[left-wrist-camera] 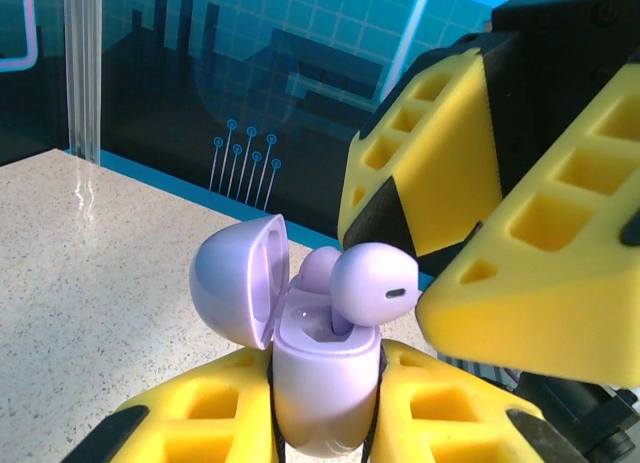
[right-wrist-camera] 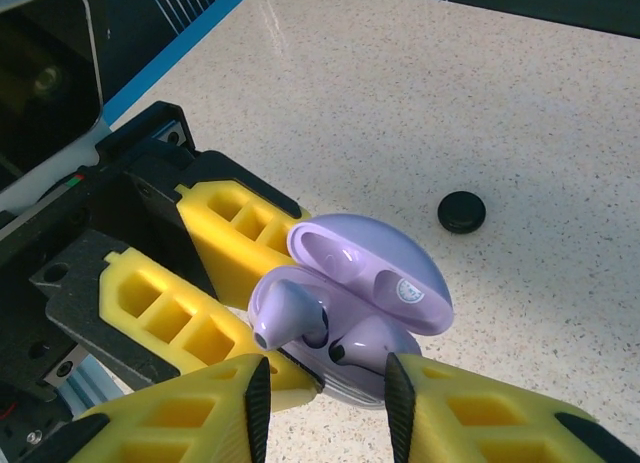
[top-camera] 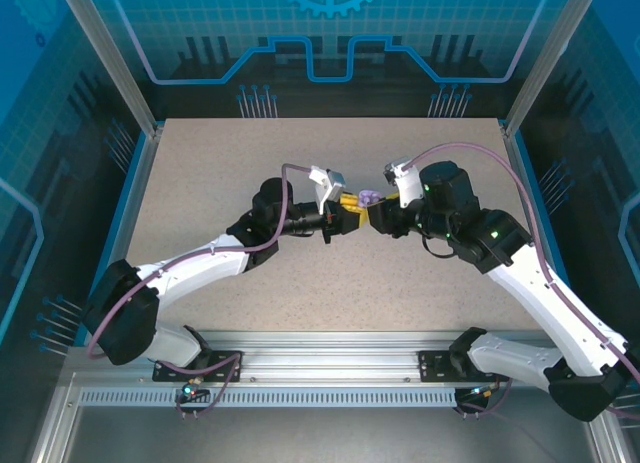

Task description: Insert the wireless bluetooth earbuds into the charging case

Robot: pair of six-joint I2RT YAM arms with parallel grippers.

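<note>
Overhead, just right of centre, clamps the left gripper (top-camera: 345,215) shut on the lavender charging case (top-camera: 368,197), held clear above the speckled beige table (top-camera: 220,163). Faces the right gripper (top-camera: 380,211) immediately to the right, nose to nose, fingers parted and holding nothing.

Closer, from the left wrist: pinches the smooth, glossy, pebble-rounded case at bottom centre between two yellow fingers (left-wrist-camera: 200,418) moulded with square hollow cells. Props the domed lid (left-wrist-camera: 240,283) open, tilted left. Cradles two lavender earbuds in the wells: one (left-wrist-camera: 375,288) in front, its bulbous head standing proud of the rim with a small dark slot on it, the other (left-wrist-camera: 320,266) half hidden behind. Crowds the upper right with the right gripper's blocky yellow fingers (left-wrist-camera: 530,243), lower tip just beside the front earbud; touching or not, cannot tell.

From the right wrist, left to right: cellular yellow fingers (right-wrist-camera: 230,233) on black mounts, then the open case with both buds in it, then, along the lower edge, two black-edged fingers (right-wrist-camera: 470,423) set apart, flanking the case's near end. Adds, well apart at right, a small black round disc (right-wrist-camera: 461,212) lying flat on the table.
</note>
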